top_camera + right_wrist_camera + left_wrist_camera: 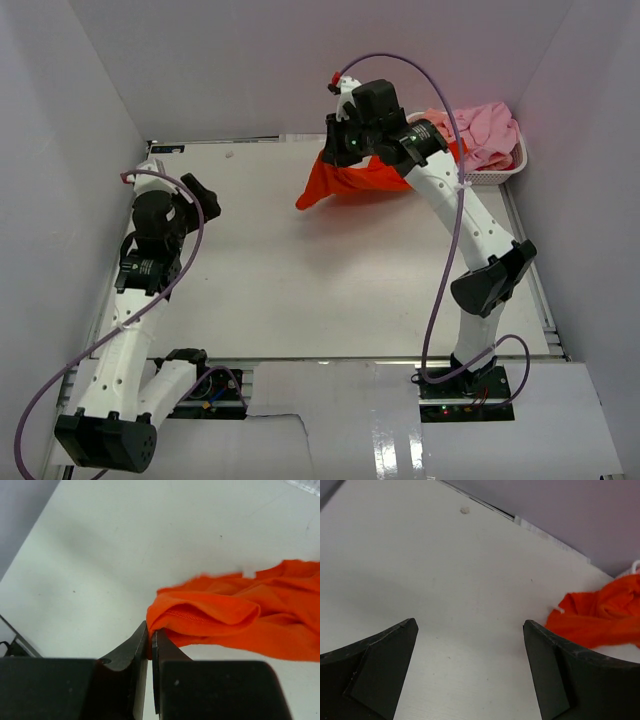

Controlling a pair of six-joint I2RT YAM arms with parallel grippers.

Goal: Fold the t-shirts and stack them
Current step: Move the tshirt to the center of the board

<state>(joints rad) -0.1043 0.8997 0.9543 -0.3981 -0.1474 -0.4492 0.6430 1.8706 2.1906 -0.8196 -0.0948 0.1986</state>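
Observation:
A bright orange-red t-shirt (350,183) hangs bunched over the far middle of the table, one end trailing toward the basket. My right gripper (151,632) is shut on an edge of this shirt (235,615) and holds it up above the table. In the top view the right gripper (345,150) is at the back, over the shirt. Light pink shirts (487,130) lie heaped in the white basket. My left gripper (470,630) is open and empty above bare table at the left (200,195). The orange shirt (600,612) shows at the right of the left wrist view.
A white perforated plastic basket (500,175) stands at the far right corner. White walls enclose the table on the left, back and right. The table (300,290) runs bare between the arms. A small round mark (465,510) sits near the back edge.

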